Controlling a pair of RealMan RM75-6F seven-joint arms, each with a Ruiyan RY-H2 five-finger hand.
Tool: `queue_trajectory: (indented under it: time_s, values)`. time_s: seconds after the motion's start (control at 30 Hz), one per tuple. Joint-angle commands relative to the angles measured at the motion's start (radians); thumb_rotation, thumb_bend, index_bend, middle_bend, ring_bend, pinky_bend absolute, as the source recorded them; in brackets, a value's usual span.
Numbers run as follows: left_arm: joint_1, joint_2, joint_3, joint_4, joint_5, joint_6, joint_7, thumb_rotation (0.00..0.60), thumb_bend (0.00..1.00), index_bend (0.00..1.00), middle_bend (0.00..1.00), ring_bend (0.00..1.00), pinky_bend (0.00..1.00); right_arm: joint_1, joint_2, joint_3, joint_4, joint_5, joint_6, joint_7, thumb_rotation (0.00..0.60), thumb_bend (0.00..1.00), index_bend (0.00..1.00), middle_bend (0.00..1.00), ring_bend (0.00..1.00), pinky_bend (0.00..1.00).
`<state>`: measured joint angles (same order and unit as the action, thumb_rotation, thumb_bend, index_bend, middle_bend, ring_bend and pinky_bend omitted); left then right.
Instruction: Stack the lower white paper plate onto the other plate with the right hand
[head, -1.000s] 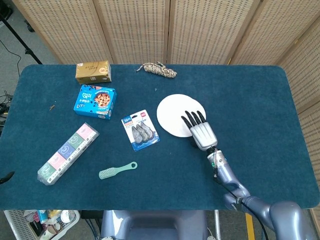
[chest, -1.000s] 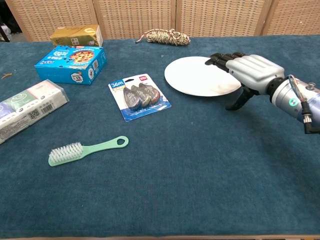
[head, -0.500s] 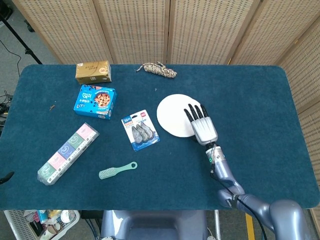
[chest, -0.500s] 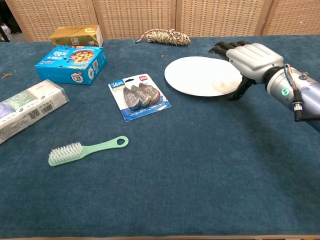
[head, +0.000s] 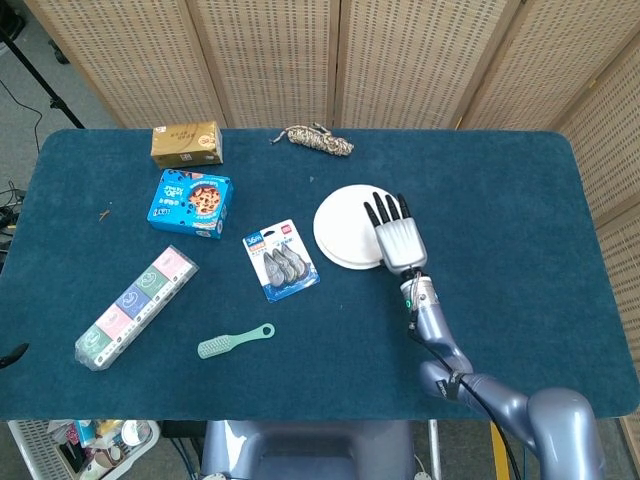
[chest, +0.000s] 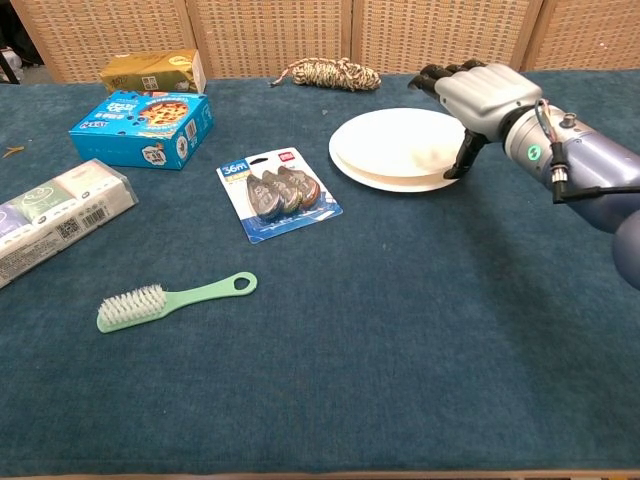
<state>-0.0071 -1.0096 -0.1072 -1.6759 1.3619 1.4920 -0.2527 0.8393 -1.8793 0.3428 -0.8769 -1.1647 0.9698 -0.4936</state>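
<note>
Two white paper plates lie one on the other at the table's middle right. The upper plate (chest: 395, 140) (head: 345, 220) is tipped up on its right side. The rim of the lower plate (chest: 380, 182) (head: 345, 264) shows beneath it along the near side. My right hand (chest: 480, 95) (head: 398, 240) is open at the upper plate's right edge, with fingers lying over the top and the thumb under the rim. A fingertip of my left hand shows at the head view's left edge.
A pack of correction tapes (chest: 278, 195) lies just left of the plates. A green brush (chest: 175, 298) is nearer the front. A blue cookie box (chest: 142, 127), a brown box (chest: 152, 72), a tissue pack (chest: 55, 215) and a rope bundle (chest: 325, 73) lie left and behind.
My right hand has moved away from me over the plate's right edge with the thumb under it. That edge has risen, and a second rim now shows underneath.
</note>
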Motion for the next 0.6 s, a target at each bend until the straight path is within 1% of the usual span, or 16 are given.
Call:
queue_trajectory:
  time_s: [0.03,0.2,0.3,0.37,0.47,0.5,0.53,0.57,0.6]
  values:
    - [-0.001,0.001,-0.001,0.001,-0.005,-0.006,-0.004,0.600,0.00,0.00,0.00,0.00,0.00,-0.010,0.015,-0.017,-0.037,-0.002,0.014,-0.021,0.600,0.00,0.00,0.00,0.00,0.00]
    - [-0.002,0.002,0.001,0.001,0.001,-0.006,-0.004,0.600,0.00,0.00,0.00,0.00,0.00,-0.041,0.059,-0.054,-0.138,-0.004,0.033,-0.068,0.600,0.00,0.00,0.00,0.00,0.00]
    - [-0.001,0.002,0.002,-0.001,0.003,-0.004,-0.005,0.600,0.00,0.00,0.00,0.00,0.00,-0.061,0.105,-0.067,-0.241,0.020,0.038,-0.129,0.600,0.00,0.00,0.00,0.00,0.00]
    - [-0.001,0.002,0.002,-0.001,0.004,-0.003,-0.004,0.600,0.00,0.00,0.00,0.00,0.00,-0.065,0.128,-0.069,-0.288,0.034,0.036,-0.155,0.600,0.00,0.00,0.00,0.00,0.00]
    - [0.000,0.003,0.003,-0.001,0.008,-0.001,-0.003,0.600,0.00,0.00,0.00,0.00,0.00,-0.067,0.186,-0.074,-0.377,0.030,0.011,-0.128,0.600,0.00,0.04,0.00,0.00,0.00]
    - [0.001,0.003,0.004,-0.001,0.009,0.000,-0.003,0.600,0.00,0.00,0.00,0.00,0.00,-0.066,0.202,-0.075,-0.394,0.029,-0.003,-0.107,0.600,0.01,0.05,0.00,0.00,0.00]
    - [0.002,0.003,0.004,-0.001,0.010,0.002,-0.005,0.600,0.00,0.00,0.00,0.00,0.00,-0.063,0.228,-0.077,-0.419,0.024,-0.037,-0.061,0.600,0.07,0.07,0.00,0.00,0.00]
    - [0.002,0.003,0.005,-0.001,0.011,0.003,-0.005,0.600,0.00,0.00,0.00,0.00,0.00,-0.062,0.252,-0.077,-0.438,0.022,-0.072,-0.012,0.600,0.17,0.09,0.00,0.00,0.00]
    - [0.002,0.003,0.005,-0.001,0.012,0.003,-0.005,0.600,0.00,0.00,0.00,0.00,0.00,-0.060,0.273,-0.078,-0.451,0.020,-0.102,0.028,0.600,0.24,0.10,0.00,0.00,0.00]
